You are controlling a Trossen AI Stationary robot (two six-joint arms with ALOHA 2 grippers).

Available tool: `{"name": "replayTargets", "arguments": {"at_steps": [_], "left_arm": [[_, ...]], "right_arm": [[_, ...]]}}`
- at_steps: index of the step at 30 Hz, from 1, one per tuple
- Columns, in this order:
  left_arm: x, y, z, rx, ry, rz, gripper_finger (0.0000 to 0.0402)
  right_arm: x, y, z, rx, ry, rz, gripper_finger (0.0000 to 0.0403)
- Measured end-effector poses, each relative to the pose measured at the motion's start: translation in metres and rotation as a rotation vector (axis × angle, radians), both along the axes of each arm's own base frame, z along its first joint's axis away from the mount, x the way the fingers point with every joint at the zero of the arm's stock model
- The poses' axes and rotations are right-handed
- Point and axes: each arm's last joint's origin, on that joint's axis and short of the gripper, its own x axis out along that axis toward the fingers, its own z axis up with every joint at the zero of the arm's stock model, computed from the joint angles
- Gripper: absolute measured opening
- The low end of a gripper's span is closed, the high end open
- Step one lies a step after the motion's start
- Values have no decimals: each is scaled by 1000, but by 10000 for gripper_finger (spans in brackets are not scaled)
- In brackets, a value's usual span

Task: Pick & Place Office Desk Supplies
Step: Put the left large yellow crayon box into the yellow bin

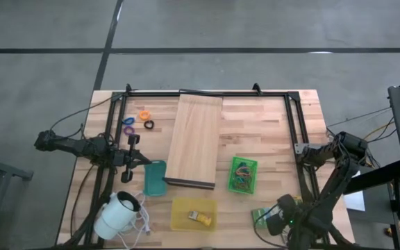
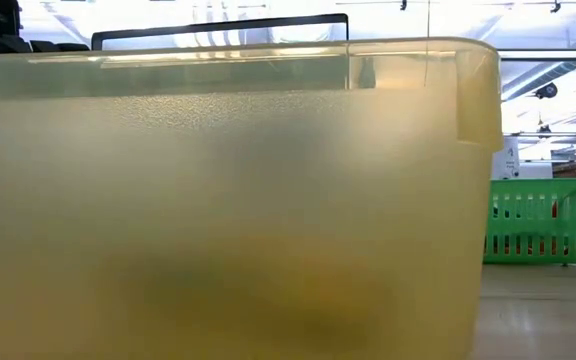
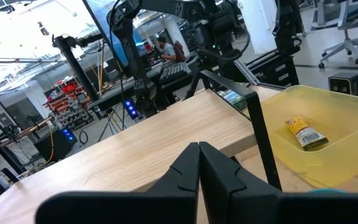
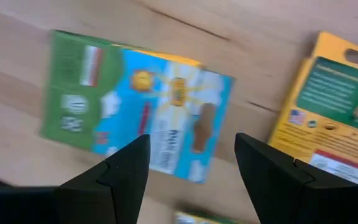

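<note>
Above a green-blue packet (image 4: 138, 118), right end effector (image 4: 191, 165) spread, pointing down; left end effector (image 3: 199, 163) pressed together.

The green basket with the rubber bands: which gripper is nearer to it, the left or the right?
Right. The right gripper, open, hangs over packets at the table's near right corner, just in front of the green basket. The left gripper, shut, is across the wooden board, beside the teal tray.

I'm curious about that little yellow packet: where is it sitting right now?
In the high view, the yellow packet lies inside the yellow tray near the table's front edge, just below the wooden board.
</note>
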Motion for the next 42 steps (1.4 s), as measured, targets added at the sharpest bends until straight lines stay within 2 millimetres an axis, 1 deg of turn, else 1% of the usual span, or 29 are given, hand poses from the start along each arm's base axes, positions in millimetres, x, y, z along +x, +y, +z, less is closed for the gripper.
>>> {"name": "replayTargets", "arguments": {"at_steps": [4, 12, 19, 26, 30, 42], "left_arm": [[0, 0, 0, 0, 0, 0, 12], [0, 0, 0, 0, 0, -1, 12], [0, 0, 0, 0, 0, -1, 12], [0, 0, 0, 0, 0, -1, 12], [0, 0, 0, 0, 0, -1, 12], [0, 0, 0, 0, 0, -1, 12]], "right_arm": [[-4, -8, -7, 12, -5, -11, 231], [-8, -18, -24, 98, -57, -12, 231], [-8, -19, -24, 103, -94, -14, 231], [-7, -17, -23, 120, -113, -5, 227], [-7, -17, -23, 121, -114, -3, 206], [-7, -17, -23, 113, -115, 26, 123]]}}
